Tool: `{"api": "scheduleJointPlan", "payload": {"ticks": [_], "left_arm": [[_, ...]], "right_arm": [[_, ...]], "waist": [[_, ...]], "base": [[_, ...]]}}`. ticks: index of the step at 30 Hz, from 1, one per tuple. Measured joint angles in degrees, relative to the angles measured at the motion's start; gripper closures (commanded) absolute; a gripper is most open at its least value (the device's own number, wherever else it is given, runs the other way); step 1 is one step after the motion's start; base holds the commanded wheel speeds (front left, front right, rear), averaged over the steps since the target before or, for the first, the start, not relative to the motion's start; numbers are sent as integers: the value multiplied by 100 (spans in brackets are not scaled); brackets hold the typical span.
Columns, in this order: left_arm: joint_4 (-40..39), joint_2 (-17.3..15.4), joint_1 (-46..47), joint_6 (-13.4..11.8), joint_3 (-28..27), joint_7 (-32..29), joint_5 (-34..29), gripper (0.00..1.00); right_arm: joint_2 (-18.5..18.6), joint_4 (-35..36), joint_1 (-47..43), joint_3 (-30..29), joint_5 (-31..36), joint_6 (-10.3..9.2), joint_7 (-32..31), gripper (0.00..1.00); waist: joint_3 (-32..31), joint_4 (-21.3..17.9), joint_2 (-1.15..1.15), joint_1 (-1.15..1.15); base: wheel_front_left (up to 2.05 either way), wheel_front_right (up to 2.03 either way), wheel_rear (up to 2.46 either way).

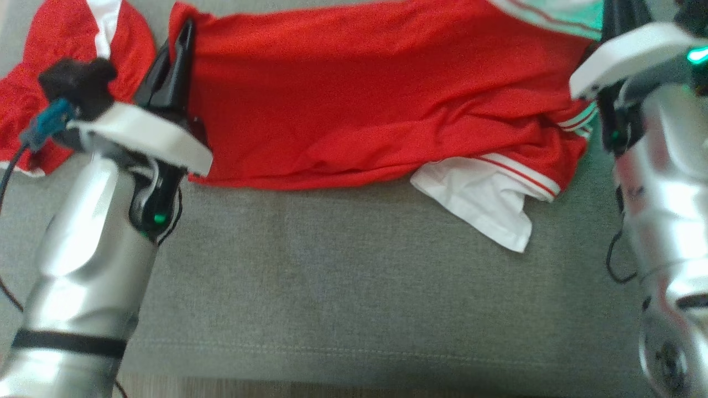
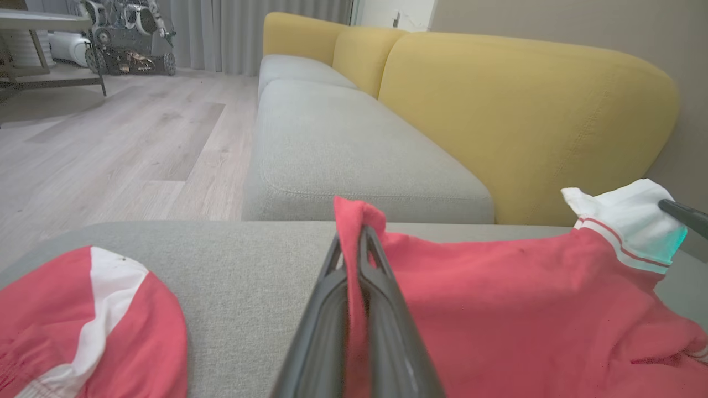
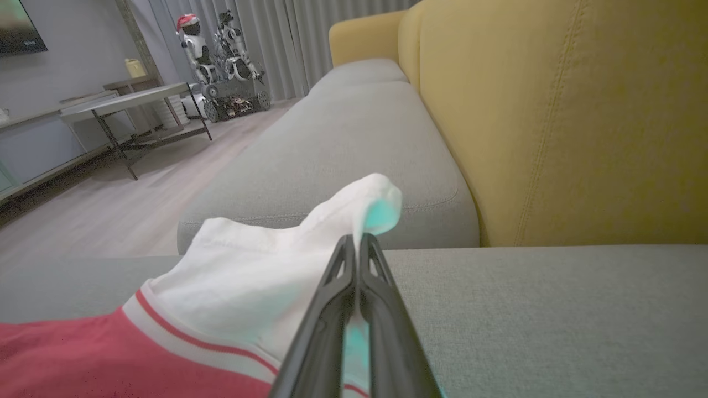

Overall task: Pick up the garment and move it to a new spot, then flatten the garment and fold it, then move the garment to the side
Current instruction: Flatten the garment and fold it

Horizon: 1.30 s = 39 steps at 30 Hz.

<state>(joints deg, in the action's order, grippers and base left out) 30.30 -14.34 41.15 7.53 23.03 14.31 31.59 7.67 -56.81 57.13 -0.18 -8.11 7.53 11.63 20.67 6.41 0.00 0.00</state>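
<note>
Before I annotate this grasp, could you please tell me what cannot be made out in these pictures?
Head view: the garment's far edge, cut off by the picture's top edge.
Head view: part of the second red cloth, covered by the left wrist and the left edge.
Left wrist view: how deep the garment sits in the left gripper, hidden by its fingers.

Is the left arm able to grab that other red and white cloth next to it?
Probably not yet: the left gripper is shut on the red shirt. The cloth lies close by, uncovered.
</note>
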Motion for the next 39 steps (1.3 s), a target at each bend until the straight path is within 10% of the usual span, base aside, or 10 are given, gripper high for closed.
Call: {"api": "scheduleJointPlan", "payload": {"ticks": [8,23,39], "left_arm": [[-1168,-112,-1050,-141,-528,0,-289,100],[-4075,-764,-2168,-877,-1128,-406,-346,100],[-5449,-916,-1884,-1292,-1255,-1020,-488,100]], "right_arm": [[87,2119,-1490,368,-563,0,76,100],[-63,7274,-3679,-419,-478,0,-1939,100],[176,8391,-2683,-842,-577,0,-2740,100]], "waist": [[-661,-188,0,0],[-1405,-482,0,-1],[-1684,-523,0,-1]], "base": [[0,0,0],[0,0,0],[0,0,0]]}}
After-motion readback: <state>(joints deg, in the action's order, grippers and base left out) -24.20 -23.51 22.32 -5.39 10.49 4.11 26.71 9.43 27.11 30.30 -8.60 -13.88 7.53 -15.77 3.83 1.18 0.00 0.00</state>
